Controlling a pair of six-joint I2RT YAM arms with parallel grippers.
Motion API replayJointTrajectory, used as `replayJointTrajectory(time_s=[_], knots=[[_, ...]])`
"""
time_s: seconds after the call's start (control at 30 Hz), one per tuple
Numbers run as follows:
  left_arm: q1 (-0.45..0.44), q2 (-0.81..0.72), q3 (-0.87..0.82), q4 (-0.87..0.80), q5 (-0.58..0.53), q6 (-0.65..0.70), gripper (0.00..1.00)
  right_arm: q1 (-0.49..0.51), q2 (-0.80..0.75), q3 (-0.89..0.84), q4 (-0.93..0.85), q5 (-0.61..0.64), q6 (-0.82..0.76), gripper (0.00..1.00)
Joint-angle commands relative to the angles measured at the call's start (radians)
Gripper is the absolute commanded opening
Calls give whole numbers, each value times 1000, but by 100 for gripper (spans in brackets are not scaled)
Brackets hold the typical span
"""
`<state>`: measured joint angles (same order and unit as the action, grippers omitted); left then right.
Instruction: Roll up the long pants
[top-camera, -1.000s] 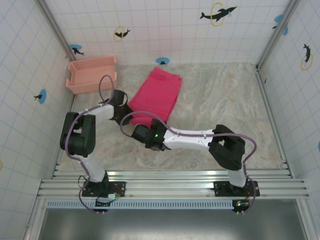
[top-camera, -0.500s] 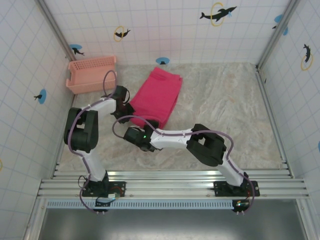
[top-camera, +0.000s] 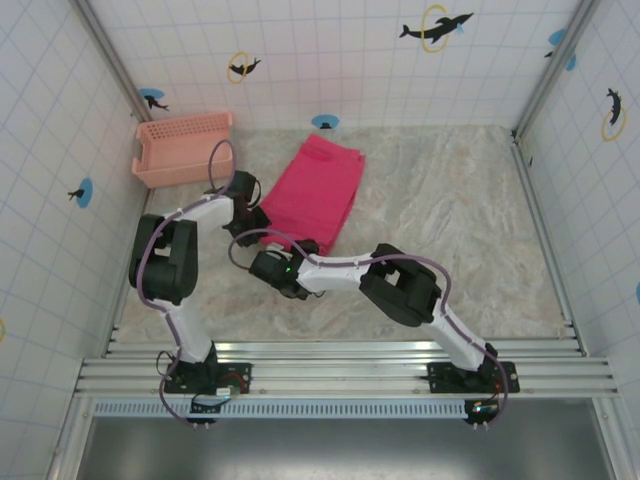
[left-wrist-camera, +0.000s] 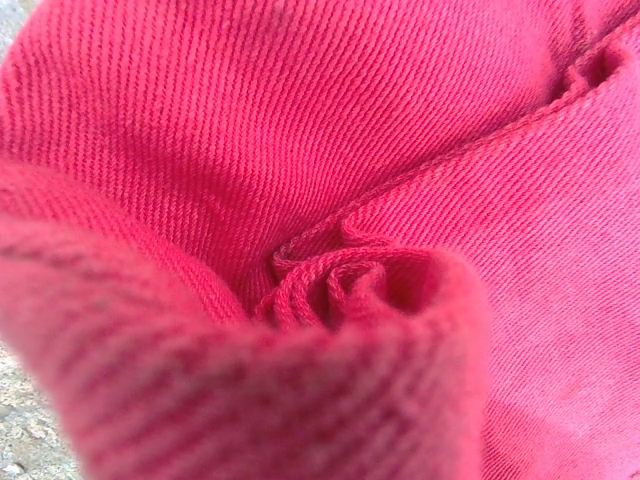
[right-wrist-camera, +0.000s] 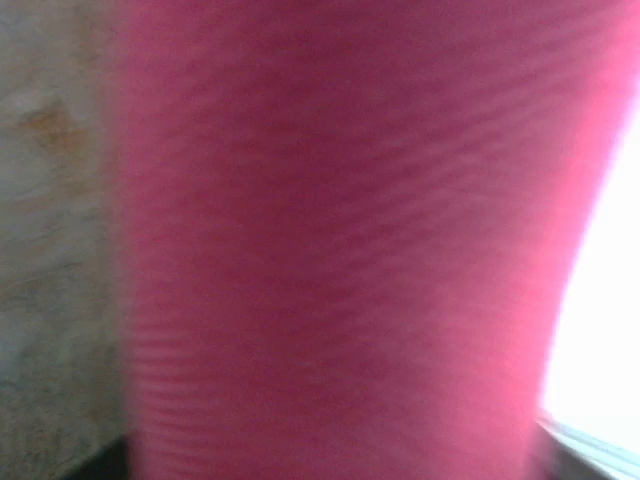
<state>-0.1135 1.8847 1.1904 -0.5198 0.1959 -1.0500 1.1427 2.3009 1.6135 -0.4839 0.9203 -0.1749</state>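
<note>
Since 1 s ago the R arm has folded in: its elbow swung left toward table centre, and the R gripper (top-camera: 288, 252) slid left along the near edge of the pants (top-camera: 322, 185). L gripper (top-camera: 260, 214) stayed in place at the pants' left edge. Pants haven't shifted: pink-red, folded into a long strip, flat on the marble-look table (top-camera: 450, 220), far-centre, slanting from far right to near left. Both grippers sit at the strip's near-left end, close together.

L wrist cam: twill cloth right up against the lens, w/ a small tight coil (left-wrist-camera: 345, 285) mid-frame and a thick blurred fold across the bottom. Can't tell how wide the L gripper stands or whether it grips. R wrist cam: blurred pink cloth, table at left. Again can't tell opening or grip.

Pink slatted basket (top-camera: 185, 150) stands in the far-left corner by the wall, near the pants but not touching. Pants lie outside it, and its floor is in plain view.
</note>
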Motion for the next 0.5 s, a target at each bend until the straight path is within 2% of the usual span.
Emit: replayJointTrajectory(time_s=[0.0,0.07,0.13,0.23,0.27,0.33,0.4,0.47], knots=[[-20,56,-5,-95,33,12,0,11,45,-27,4,38,10,30],[-20,54,-1,-96,31,13,0,11,55,-32,7,46,23,1],[-19,42,-4,-86,26,23,0,9,54,-41,1,15,35,0],[-18,-3,-41,-4,28,69,0,-7,14,-57,-15,-145,45,0],[-18,-20,-56,18,26,80,7,-17,3,-63,-22,-209,43,0],[-19,-69,-100,63,4,84,56,-60,-45,-66,-53,-407,35,0],[-18,-125,-146,99,-20,85,97,-118,-65,-43,-107,-608,35,0],[-19,-177,-188,157,-14,109,97,-180,-73,-9,-179,-795,27,0]])
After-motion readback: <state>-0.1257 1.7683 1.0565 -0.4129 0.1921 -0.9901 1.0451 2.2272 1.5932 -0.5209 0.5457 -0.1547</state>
